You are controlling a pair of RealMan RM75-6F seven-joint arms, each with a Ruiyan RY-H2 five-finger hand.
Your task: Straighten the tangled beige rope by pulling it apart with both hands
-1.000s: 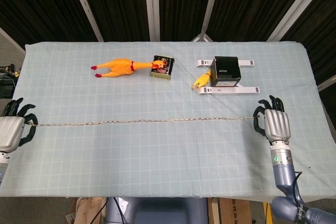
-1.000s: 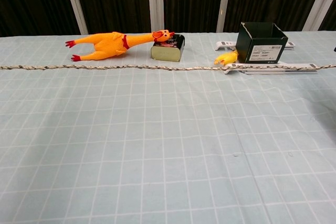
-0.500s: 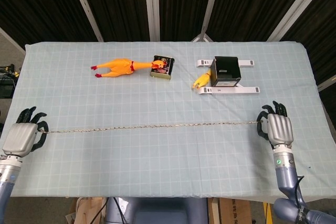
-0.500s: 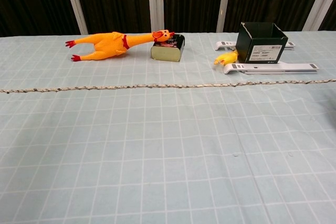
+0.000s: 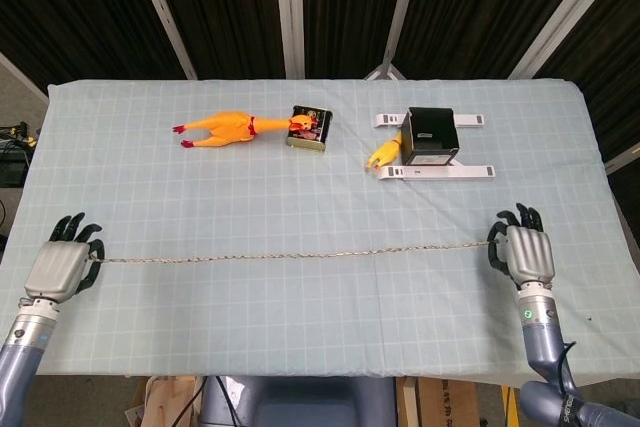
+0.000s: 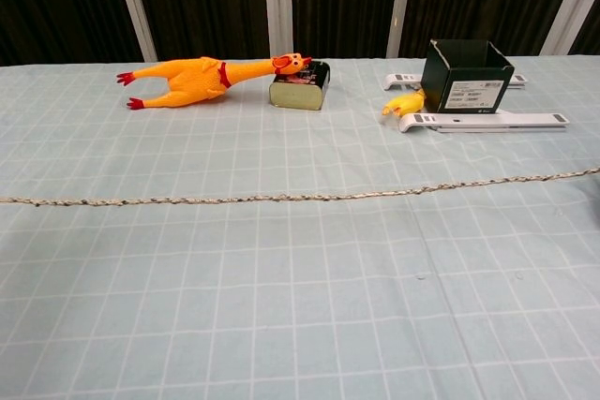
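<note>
Left hand sits near the worktop's left edge, toward the front corner, back of the hand up. Its dark fingers curl toward the rope end, which meets the hand at its inner side. The grip itself is hidden under the hand, so the hand probably holds the rope, though the contact cannot be seen.

Beige rope lies stretched in one nearly straight line across the front half of the worktop, from the left hand to the right hand. It rises slightly toward the right end. No loops or knots show along its length. In the chest view the rope crosses the whole frame, both ends running off the picture; neither hand shows there.

Toward the rear edge, left of centre: orange rubber chicken on its side, head pointing right and touching a small dark tin. Right of centre: black open box standing between two white flat bars, with a small yellow toy just beside the box's left face. All of these lie well apart from the rope.

Right hand sits near the right edge, back of the hand up, fingers curled, rope end meeting it at the inner side. Grip hidden here too.
</note>
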